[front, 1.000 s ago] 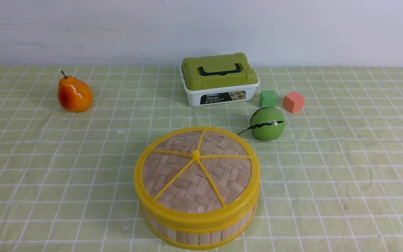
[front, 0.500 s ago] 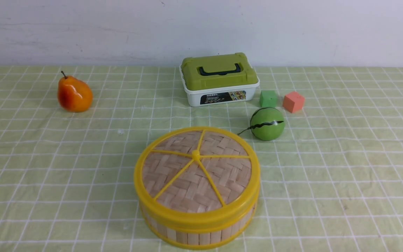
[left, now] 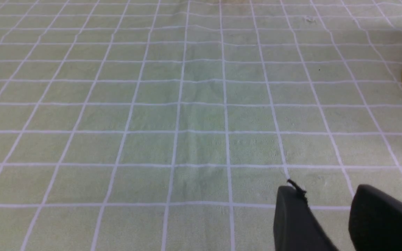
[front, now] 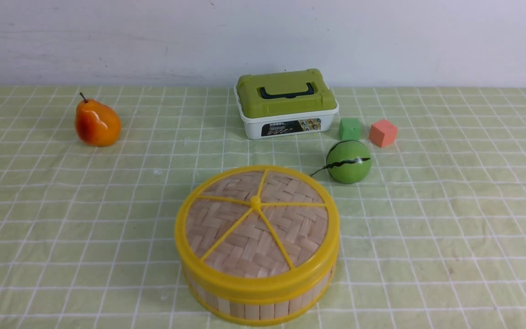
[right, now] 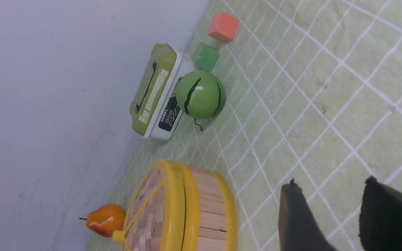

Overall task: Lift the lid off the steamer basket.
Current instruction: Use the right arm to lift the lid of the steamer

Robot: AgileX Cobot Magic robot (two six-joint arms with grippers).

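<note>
Squarely seated, the lid [front: 256, 224] covers the steamer basket [front: 254, 310].

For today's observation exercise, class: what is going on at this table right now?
Nothing is being handled yet. The lid sits closed on the steamer basket on the checked tablecloth. Neither arm shows in the front view; the left gripper and right gripper both hang open and empty above the cloth.
</note>
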